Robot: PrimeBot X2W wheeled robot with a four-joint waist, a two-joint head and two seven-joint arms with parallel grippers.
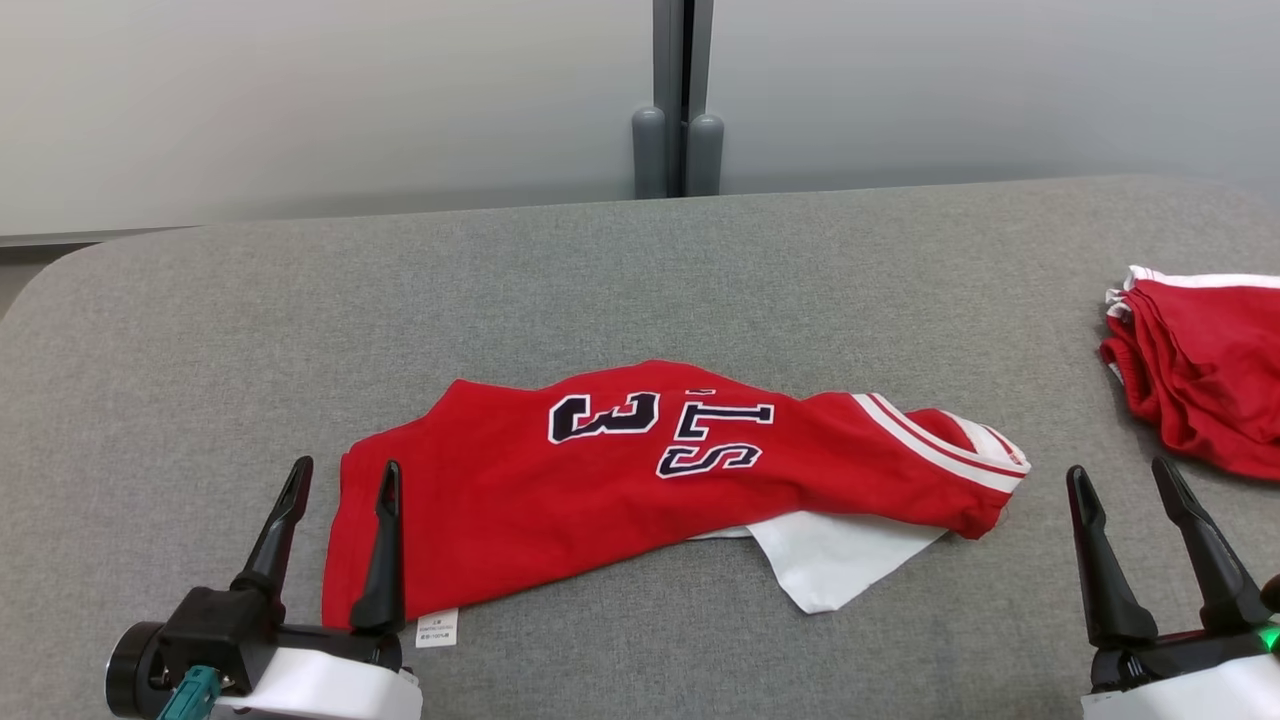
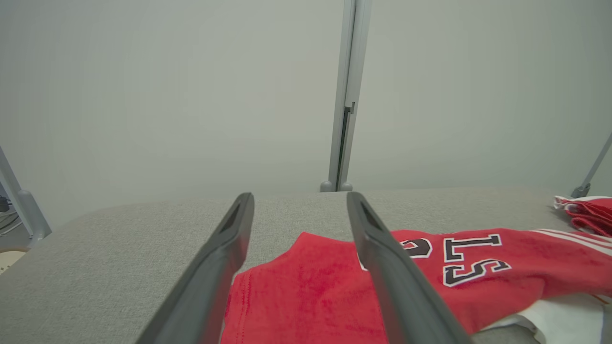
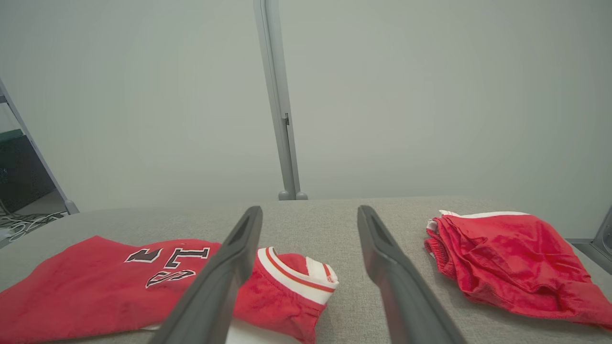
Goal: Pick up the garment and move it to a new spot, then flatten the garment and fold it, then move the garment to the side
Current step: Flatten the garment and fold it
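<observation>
A red garment (image 1: 640, 480) with dark letters and a white lining lies crumpled across the middle of the grey table (image 1: 640, 270); it also shows in the left wrist view (image 2: 325, 291) and the right wrist view (image 3: 95, 282). My left gripper (image 1: 340, 480) stands open at the garment's left end, its right finger over the red cloth, nothing between the fingers. My right gripper (image 1: 1125, 480) stands open just right of the garment's striped end, holding nothing. The left wrist view shows the left fingers (image 2: 377, 248) spread above the cloth's edge.
A second pile of red cloth with white trim (image 1: 1200, 370) lies at the table's right edge, close to my right gripper. A grey post (image 1: 678, 100) stands behind the table at the pale wall. Bare table surface stretches across the back and left.
</observation>
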